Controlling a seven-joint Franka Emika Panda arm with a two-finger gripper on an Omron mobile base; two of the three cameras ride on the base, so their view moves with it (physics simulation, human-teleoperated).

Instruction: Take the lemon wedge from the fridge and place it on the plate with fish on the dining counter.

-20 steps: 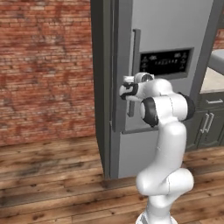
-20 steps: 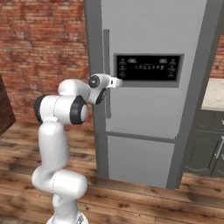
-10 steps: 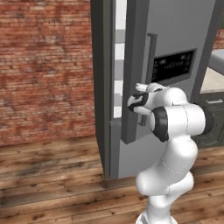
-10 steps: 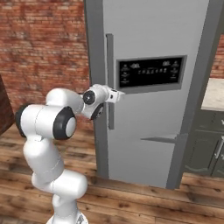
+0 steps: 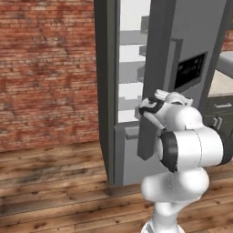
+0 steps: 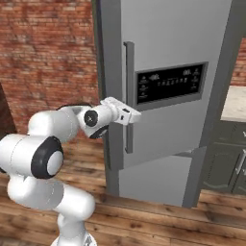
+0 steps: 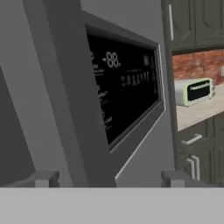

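One fridge (image 5: 182, 54), door ajar, its one long handle (image 6: 129, 96) between two spread fingers (image 7: 43, 178).

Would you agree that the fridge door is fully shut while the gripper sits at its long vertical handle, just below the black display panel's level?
Not quite: the fridge door is partly open, not shut. The left base view shows the white interior and shelves through the gap. The rest stands: the gripper sits at the long vertical handle, just below the black display panel.
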